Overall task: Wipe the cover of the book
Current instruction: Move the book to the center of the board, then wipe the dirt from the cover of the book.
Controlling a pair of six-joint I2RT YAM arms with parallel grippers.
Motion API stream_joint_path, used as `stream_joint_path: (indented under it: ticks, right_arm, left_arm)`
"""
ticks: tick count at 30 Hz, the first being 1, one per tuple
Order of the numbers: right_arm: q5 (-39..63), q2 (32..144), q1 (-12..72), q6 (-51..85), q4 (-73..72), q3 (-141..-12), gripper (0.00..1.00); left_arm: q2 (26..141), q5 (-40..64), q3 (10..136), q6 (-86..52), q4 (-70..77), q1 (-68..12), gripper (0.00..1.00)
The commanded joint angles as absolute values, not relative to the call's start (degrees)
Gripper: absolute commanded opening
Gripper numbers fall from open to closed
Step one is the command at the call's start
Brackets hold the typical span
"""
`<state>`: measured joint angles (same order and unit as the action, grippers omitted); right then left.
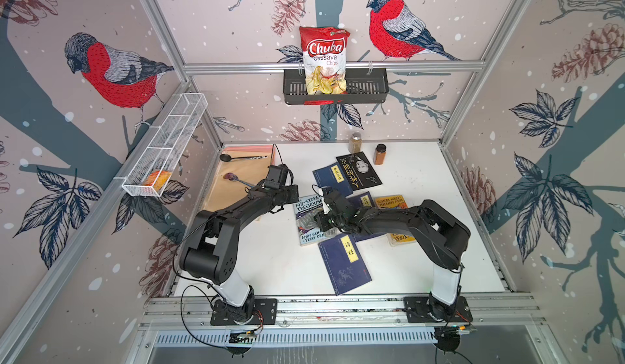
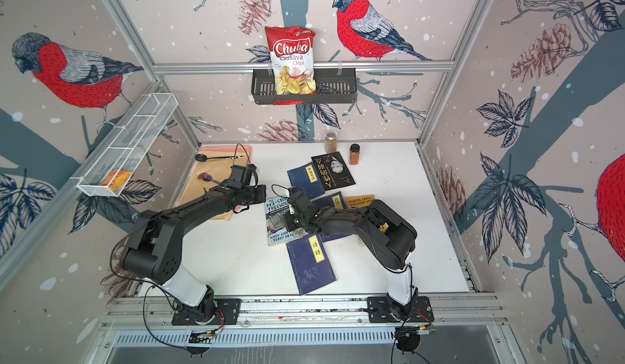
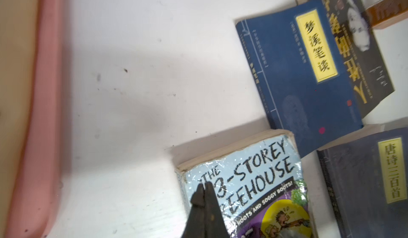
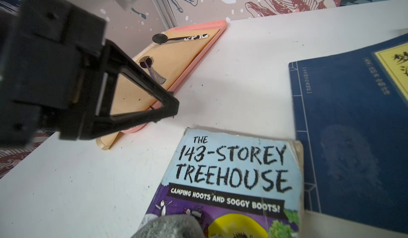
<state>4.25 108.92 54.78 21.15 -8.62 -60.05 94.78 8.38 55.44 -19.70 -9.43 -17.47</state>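
Top view — treehouse book (image 1: pixel 306 207) flat, long axis roughly front-to-back — title rearward

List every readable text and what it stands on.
"Chuba Cassava Chips": red-and-white crisp bag.
"THE 143-STOREY TREEHOUSE", "CAMPING HOOTS AND SOGGY BOOTS!": worn light-blue paperback.
"梦溪笔谈": far dark blue book.
"唐诗三百首": middle dark blue book.
"诗经": near dark blue book.
"人性的弱点": black book.
"ANDY GRIFFITHS & TERRY DENTON": orange book, title mostly hidden.
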Motion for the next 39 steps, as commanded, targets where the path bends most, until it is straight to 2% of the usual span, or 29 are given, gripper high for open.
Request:
stream_joint_path:
  ticks: [1, 7, 21, 24, 32, 36, 39]
  right_arm:
    - [1.13, 107.53, 55.87, 22.14, -3.56, -59.00, 0.08]
    - [1.64, 107.40, 56.60, 23.53, -1.93, -59.06, 0.09]
    - [2.70, 120.53, 49.94, 24.83, -6.40, -67.08, 0.08]
    - [2.17, 119.06, 50.52, 23.75, -4.97, -66.94, 0.08]
    - [-0.61, 107.76, 55.54, 26.00, -0.26, -55.95, 0.10]
    - [3.81, 108.80, 55.75, 28.68, -2.94, -52.77, 0.11]
    - [3.87, 112.51, 54.02, 28.49, -3.90, -55.11, 0.10]
  left_arm:
    - [95.15, 11.43, 53.51, -18.50, -8.33, -18.44, 0.00]
    - [96.20, 12.03, 50.12, -18.80, -5.98, -18.90, 0.00]
    - [100.27, 11.95, 48.03, -19.34, -3.35, -18.90, 0.00]
    - [101.45, 12.12, 47.82, -19.68, -2.61, -18.68, 0.00]
    - [102.88, 13.01, 46.31, -20.31, -0.54, -17.17, 0.00]
    - [102.84, 13.26, 46.36, -20.16, -0.45, -17.11, 0.00]
    - [102.92, 13.36, 46.35, -20.05, -0.61, -17.06, 0.00]
